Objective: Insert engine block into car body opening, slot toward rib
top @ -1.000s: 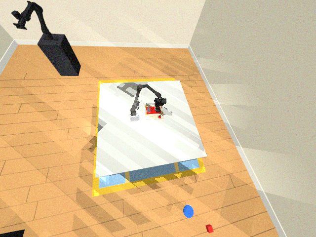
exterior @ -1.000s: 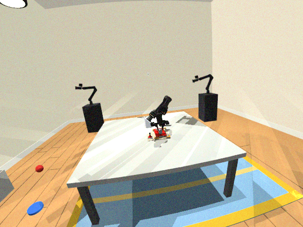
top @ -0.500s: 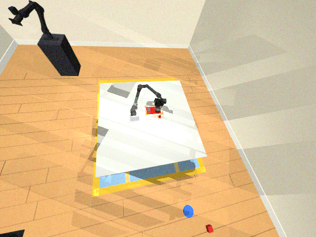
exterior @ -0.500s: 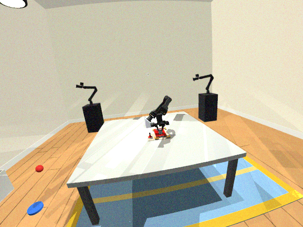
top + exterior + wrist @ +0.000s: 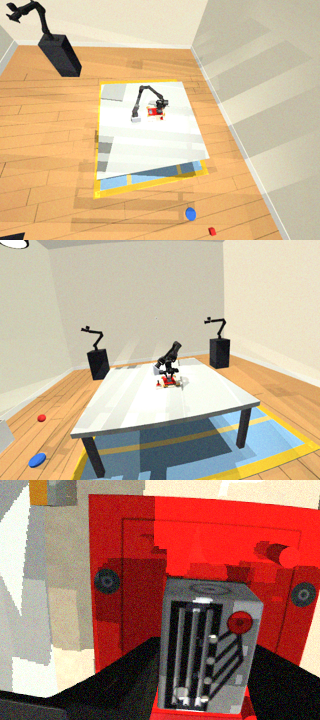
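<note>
The red car body (image 5: pixel 152 111) (image 5: pixel 172 382) (image 5: pixel 125 507) lies on the table, with a dark round fitting near each side in the wrist view. My gripper (image 5: pixel 159 111) (image 5: pixel 169 378) (image 5: pixel 203 650) points down over it and is shut on the grey engine block (image 5: pixel 169 380) (image 5: pixel 247 672), one black finger on each side. The block's face with dark slots, pale bars and a red disc shows in the wrist view. The opening and the rib are hidden or cannot be made out. How deep the block stands cannot be told.
A small red piece (image 5: pixel 161 118) (image 5: pixel 158 384) stands on a cream part beside the car body. An orange and grey block (image 5: pixel 39 492) is at the wrist view's top left. The white table (image 5: pixel 155 144) (image 5: pixel 206 395) surrounds them. Other arms stand on black pedestals (image 5: pixel 97 365) (image 5: pixel 219 353) beyond the table.
</note>
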